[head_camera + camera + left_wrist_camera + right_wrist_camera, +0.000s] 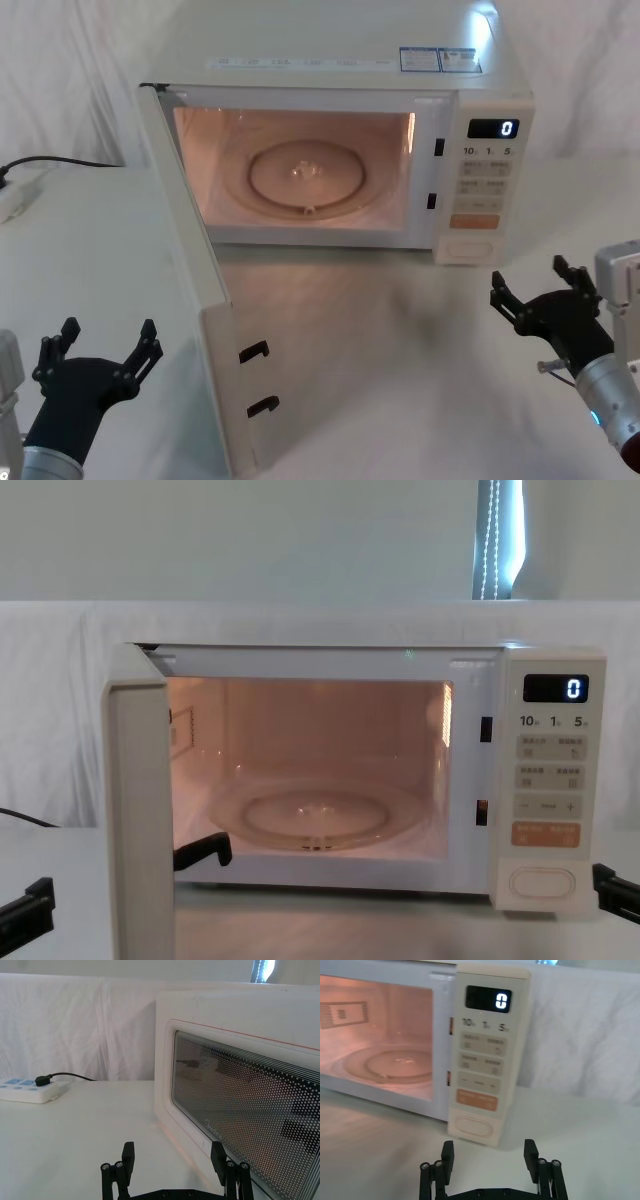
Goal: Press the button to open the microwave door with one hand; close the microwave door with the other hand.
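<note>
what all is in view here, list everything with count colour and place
microwave: 1, cream-white, at the back middle of the table, lit inside, display reads 0
microwave door: 1, cream-white, swung wide open toward the robot on the oven's left side
button: 1, cream, at the foot of the keypad, below the orange key
glass turntable: 1, clear, on the oven floor
power strip: 1, white, with a black plug, far left on the table
table: 1, white-covered, under everything
left gripper: 1, black, open, low on the left, beside the door's outer face
right gripper: 1, black, open, on the right, just short of the keypad
</note>
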You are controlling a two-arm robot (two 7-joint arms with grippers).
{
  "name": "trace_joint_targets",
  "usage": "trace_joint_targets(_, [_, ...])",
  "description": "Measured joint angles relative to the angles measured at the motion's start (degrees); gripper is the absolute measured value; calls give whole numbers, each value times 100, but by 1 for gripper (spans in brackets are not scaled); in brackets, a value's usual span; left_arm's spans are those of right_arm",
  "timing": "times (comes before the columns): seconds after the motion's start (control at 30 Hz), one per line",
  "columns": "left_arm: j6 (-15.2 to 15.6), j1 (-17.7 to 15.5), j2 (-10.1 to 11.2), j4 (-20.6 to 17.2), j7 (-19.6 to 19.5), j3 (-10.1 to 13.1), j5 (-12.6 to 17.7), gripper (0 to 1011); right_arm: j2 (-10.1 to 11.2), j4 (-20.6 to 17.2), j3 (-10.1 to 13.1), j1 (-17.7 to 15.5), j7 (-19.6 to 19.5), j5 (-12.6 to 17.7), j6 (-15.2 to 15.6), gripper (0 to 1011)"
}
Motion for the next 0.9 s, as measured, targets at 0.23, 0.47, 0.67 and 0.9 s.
trace_joint_targets(0.23, [0, 0, 0, 0, 0, 0, 0, 1001, -60, 53, 116, -86, -156, -58, -91, 1002])
trace_joint_targets(0.47, [0, 0, 0, 0, 0, 0, 0, 1001, -76, 70, 132, -98, -190, -81, -98, 1002])
trace_joint_targets(0.67, [0, 0, 0, 0, 0, 0, 0, 1001, -73, 70, 125, -91, -185, -79, -97, 1002])
trace_joint_targets(0.9, [0, 0, 0, 0, 0, 0, 0, 1001, -70, 66, 119, -88, -174, -75, -93, 1002])
